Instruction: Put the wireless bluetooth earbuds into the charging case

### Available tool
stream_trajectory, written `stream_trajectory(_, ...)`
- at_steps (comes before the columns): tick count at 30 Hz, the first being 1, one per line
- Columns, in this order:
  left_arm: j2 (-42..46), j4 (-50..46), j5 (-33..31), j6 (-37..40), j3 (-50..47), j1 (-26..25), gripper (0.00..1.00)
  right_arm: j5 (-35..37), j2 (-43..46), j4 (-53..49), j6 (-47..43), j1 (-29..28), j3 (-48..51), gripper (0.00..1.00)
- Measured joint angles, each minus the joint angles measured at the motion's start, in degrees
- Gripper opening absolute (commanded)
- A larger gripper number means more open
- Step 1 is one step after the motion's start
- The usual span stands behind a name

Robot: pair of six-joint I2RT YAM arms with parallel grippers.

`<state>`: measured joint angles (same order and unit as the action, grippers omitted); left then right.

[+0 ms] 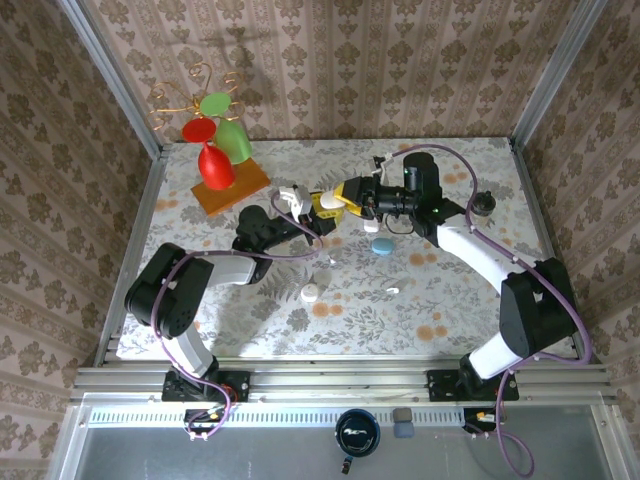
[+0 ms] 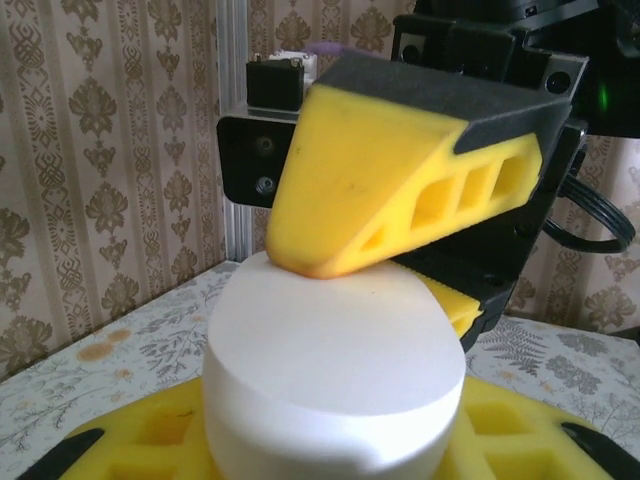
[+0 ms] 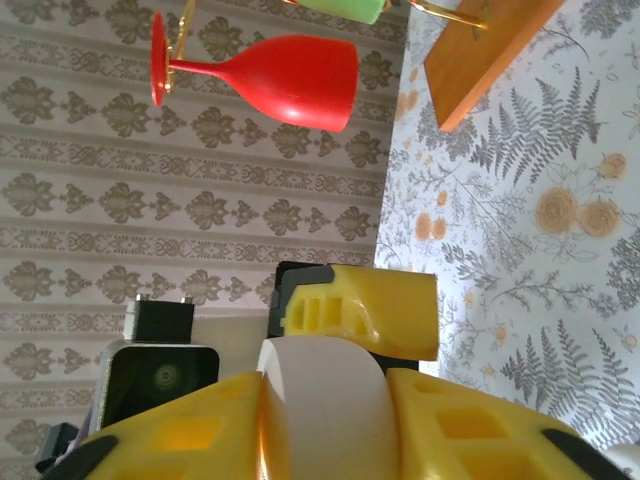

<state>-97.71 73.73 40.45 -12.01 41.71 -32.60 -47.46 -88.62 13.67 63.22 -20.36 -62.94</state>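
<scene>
Near the table's [image 1: 450,330] front edge, about centre, we note a white lump [image 1: 311,294]. One tiny white earbud [image 1: 392,290] lies loose toward the right edge from it, outside any case. Further in, a blue case [image 1: 381,246] lies flat, apart from both.

Mid-table the two grippers meet. The left gripper [image 1: 300,207] is clamped on the white case [image 2: 335,370], a yellow finger on either side. The right gripper [image 1: 340,197] pinches the same case, one finger [image 2: 400,190] pressing on its top.

At the far left corner a wooden stand [image 1: 232,187] carries a red glass [image 1: 213,165] and a green glass [image 1: 233,137].
</scene>
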Motion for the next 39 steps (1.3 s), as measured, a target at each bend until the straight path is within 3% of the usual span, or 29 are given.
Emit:
stream_trajectory(5,0.0,-0.3,0.0,0.7,0.0,-0.1,0.61,-0.2,0.0,1.6,0.9,0.3,0.9,0.22)
stream_trajectory(7,0.2,-0.6,-0.2,1.7,-0.1,-0.1,0.76,-0.2,0.0,1.7,0.9,0.5,1.0,0.21)
stream_trajectory(10,1.0,-0.9,-1.1,3.4,-0.8,-0.3,0.91,0.5,0.0,1.7,0.5,0.8,1.4,0.21)
stream_trajectory(13,2.1,-0.9,-2.5,5.3,-2.4,-0.4,1.00,1.9,0.0,1.2,-0.5,1.5,1.8,0.20)
stream_trajectory(21,4.9,-1.5,-7.7,8.4,-8.5,-0.3,1.00,7.1,-2.6,-2.0,-6.3,3.5,2.4,0.20)
stream_trajectory(39,15.3,-15.4,-25.6,15.1,-15.3,0.1,1.00,16.1,-29.5,-10.1,-17.9,-2.3,-11.1,0.22)
